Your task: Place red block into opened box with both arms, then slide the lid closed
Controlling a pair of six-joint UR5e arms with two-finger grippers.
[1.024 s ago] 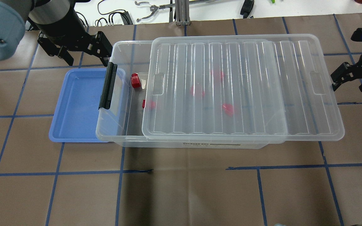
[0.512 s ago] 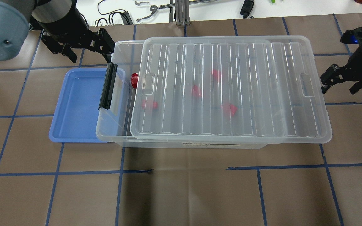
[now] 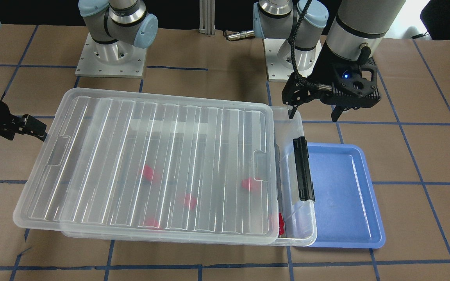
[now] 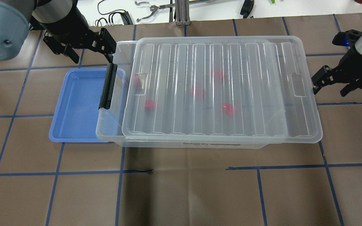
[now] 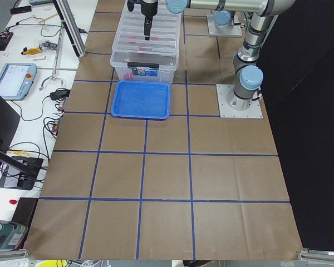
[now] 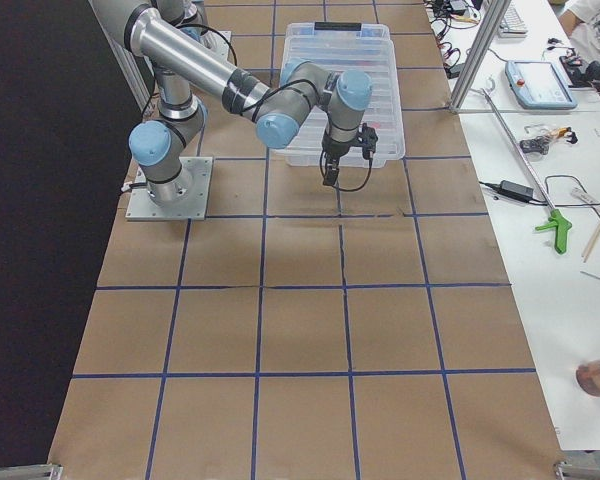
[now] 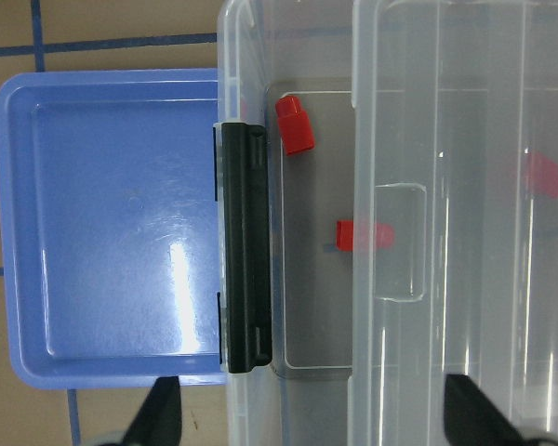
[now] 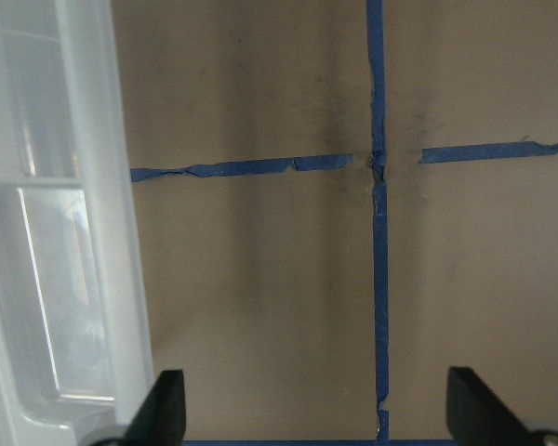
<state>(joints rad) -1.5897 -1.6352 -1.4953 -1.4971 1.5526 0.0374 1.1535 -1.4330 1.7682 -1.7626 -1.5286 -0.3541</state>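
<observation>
The clear box (image 4: 112,133) lies across the table's middle, its black latch (image 4: 108,86) on the left end. The ribbed lid (image 4: 218,91) covers most of it, leaves a narrow strip open by the latch and overhangs the right end. Several red blocks lie inside; one red block (image 7: 295,124) sits near the latch, and another (image 4: 228,109) shows through the lid. My left gripper (image 4: 90,58) hovers open and empty over the box's far left corner. My right gripper (image 4: 329,91) is open, its left finger (image 4: 315,88) against the lid's right edge.
A blue tray (image 4: 77,103) lies left of the box, tucked partly under its latch end. Cables and hand tools (image 4: 151,9) sit on the white bench beyond the table's far edge. Both arm bases (image 3: 111,58) stand in front of the box.
The lid has slid left over the box, leaving the red block by the latch end uncovered. My right gripper moved left with the lid's edge. The left gripper shifted slightly right.
</observation>
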